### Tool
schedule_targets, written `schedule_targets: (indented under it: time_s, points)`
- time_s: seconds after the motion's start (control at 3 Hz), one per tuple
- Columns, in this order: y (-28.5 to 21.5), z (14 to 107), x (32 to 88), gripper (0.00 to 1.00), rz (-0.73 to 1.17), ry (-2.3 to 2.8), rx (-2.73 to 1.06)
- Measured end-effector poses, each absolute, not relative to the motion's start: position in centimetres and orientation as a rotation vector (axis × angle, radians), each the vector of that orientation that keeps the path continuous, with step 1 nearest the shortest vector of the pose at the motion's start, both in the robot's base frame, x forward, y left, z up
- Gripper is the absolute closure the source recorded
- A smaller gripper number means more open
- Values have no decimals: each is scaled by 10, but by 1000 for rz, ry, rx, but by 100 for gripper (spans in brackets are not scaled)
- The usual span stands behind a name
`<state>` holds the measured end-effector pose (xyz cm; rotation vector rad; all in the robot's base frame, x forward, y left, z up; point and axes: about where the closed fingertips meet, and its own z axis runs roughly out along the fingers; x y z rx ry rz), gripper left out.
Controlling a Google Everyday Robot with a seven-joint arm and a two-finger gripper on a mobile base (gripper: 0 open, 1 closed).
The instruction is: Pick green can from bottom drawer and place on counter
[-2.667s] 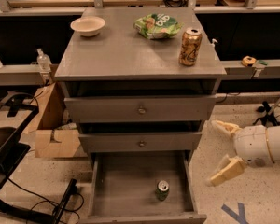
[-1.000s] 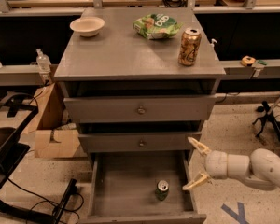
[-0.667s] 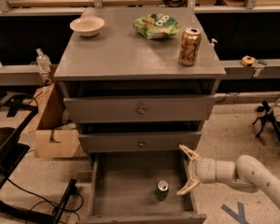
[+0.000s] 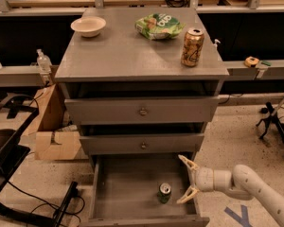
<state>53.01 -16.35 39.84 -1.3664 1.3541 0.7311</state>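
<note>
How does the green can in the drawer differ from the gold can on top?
The green can is dark and looks shorter; the gold can is taller. The green can stands in the bottom drawer, the gold can on the counter. The open gripper sits right beside the green can, not the gold one. Both stand upright.

the cream claw (image 4: 179, 179) hangs over the grey bottom drawer (image 4: 128, 188) beside the silver-topped dark green can (image 4: 164, 193).

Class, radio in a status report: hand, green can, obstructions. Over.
Open hand at right edge of bottom drawer. Upright green can on drawer floor, just left of hand, untouched. Nothing between them.
</note>
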Motion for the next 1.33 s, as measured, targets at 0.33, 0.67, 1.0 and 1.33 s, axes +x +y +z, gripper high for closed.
schedule_targets:
  time_s: [0.33, 0.67, 1.0, 1.33]
  points:
    - [-146, 379, 528, 0, 780, 1365, -1360]
    - [-106, 302, 523, 0, 888, 1362, -1401]
    - [-80, 243, 523, 0, 959, 1362, -1455]
    - [-73, 205, 523, 0, 1020, 1379, -1512]
